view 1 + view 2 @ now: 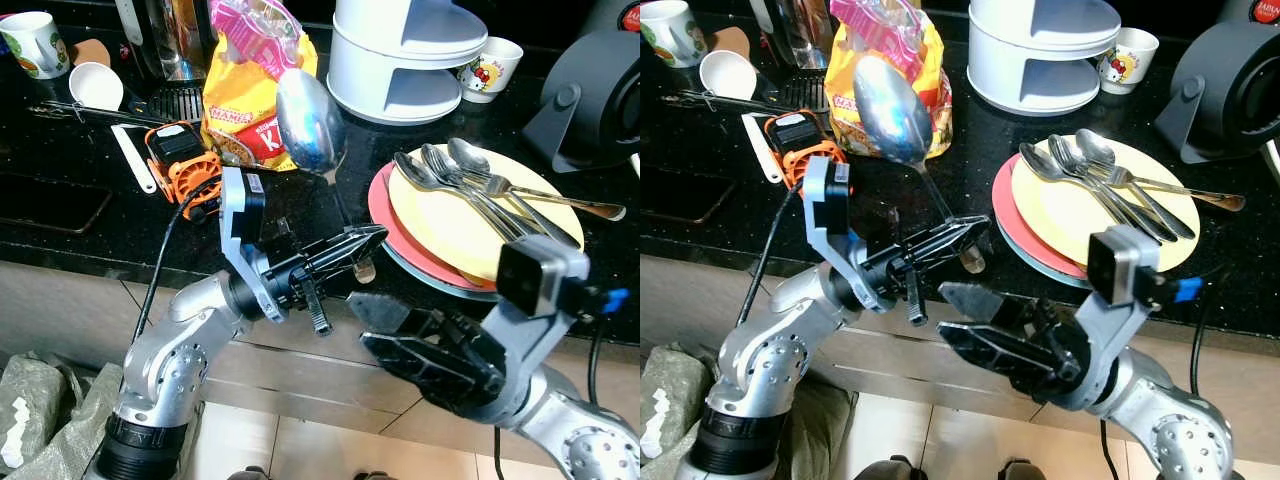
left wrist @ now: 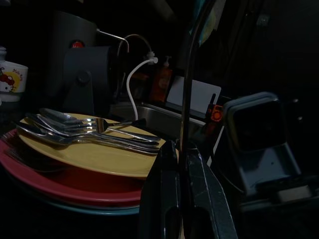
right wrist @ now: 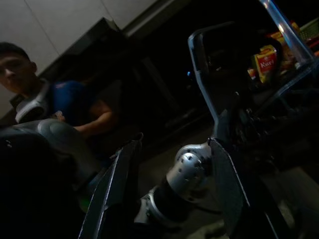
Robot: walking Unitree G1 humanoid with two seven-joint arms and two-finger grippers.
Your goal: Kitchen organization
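Note:
My left gripper [image 1: 368,243] is shut on the handle of a large steel spoon [image 1: 308,120], whose bowl stands up over the counter's front edge. To its right a yellow plate [image 1: 545,205] on a red plate [image 1: 384,202] carries several spoons and forks [image 1: 468,177]. In the left wrist view the spoon's handle [image 2: 187,84] rises between the fingers [image 2: 169,194], with the plates [image 2: 89,154] beside. My right gripper [image 1: 385,325] is open and empty, held higher than the counter top in front of the plates. Its fingers [image 3: 124,184] frame the left arm in the right wrist view.
On the black counter [image 1: 60,200] sit a yellow snack bag [image 1: 245,100], an orange tool [image 1: 185,160], two mugs [image 1: 35,42], a white tiered holder [image 1: 410,55], a Hello Kitty cup [image 1: 490,68] and a dark appliance [image 1: 595,95]. A person [image 3: 50,99] shows in the right wrist view.

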